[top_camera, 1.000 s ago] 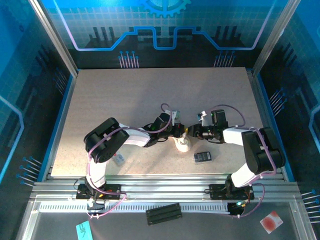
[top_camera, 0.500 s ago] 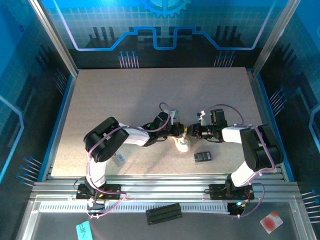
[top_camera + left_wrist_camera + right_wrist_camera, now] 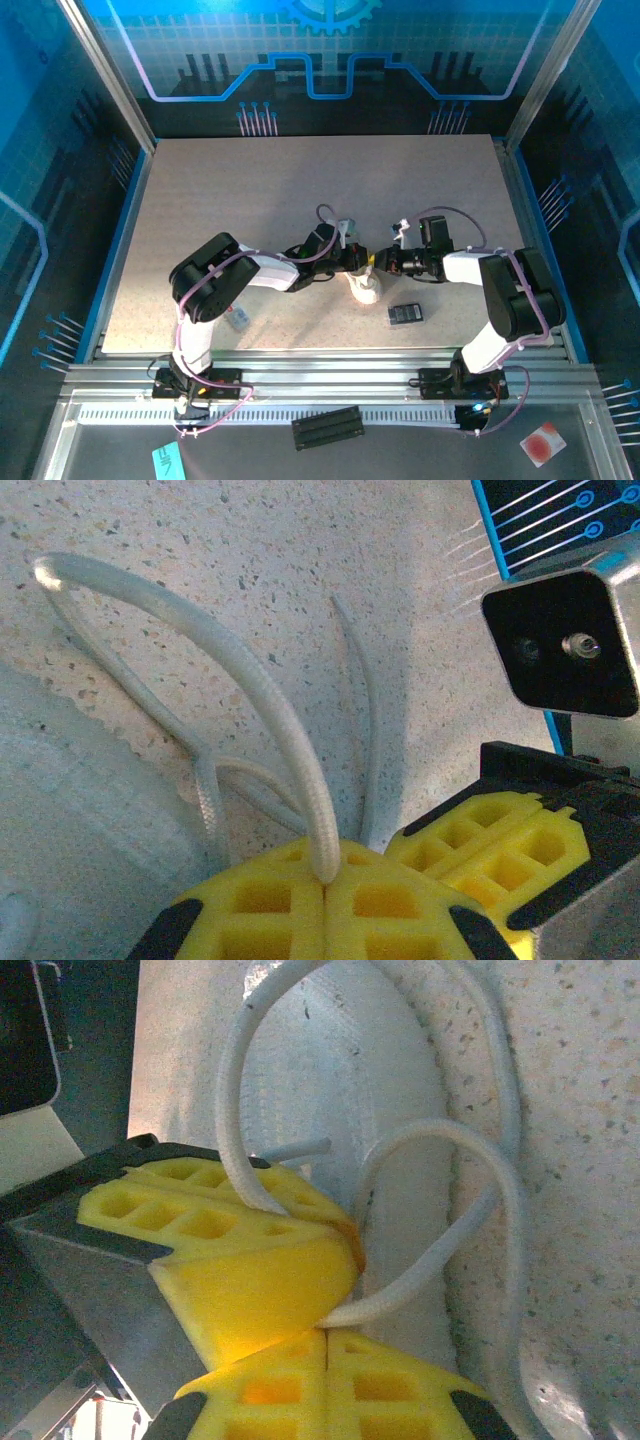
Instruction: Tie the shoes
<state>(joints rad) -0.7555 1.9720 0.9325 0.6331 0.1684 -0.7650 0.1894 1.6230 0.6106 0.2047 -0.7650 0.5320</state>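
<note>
The sneaker [image 3: 366,290] lies mid-frame on the surface [image 3: 250,200]. The left gripper [image 3: 325,900] and right gripper [image 3: 325,1342] each pinch a lace loop [image 3: 262,685] tight. The bow looks begun, not yet pulled snug.

Both arms reach inward from their bases, elbows bent outward, so that the left end effector [image 3: 356,262] and right end effector [image 3: 380,263] meet tip to tip, each with yellow pads [image 3: 260,905] pressed together on a lace strand [image 3: 275,715].
</note>
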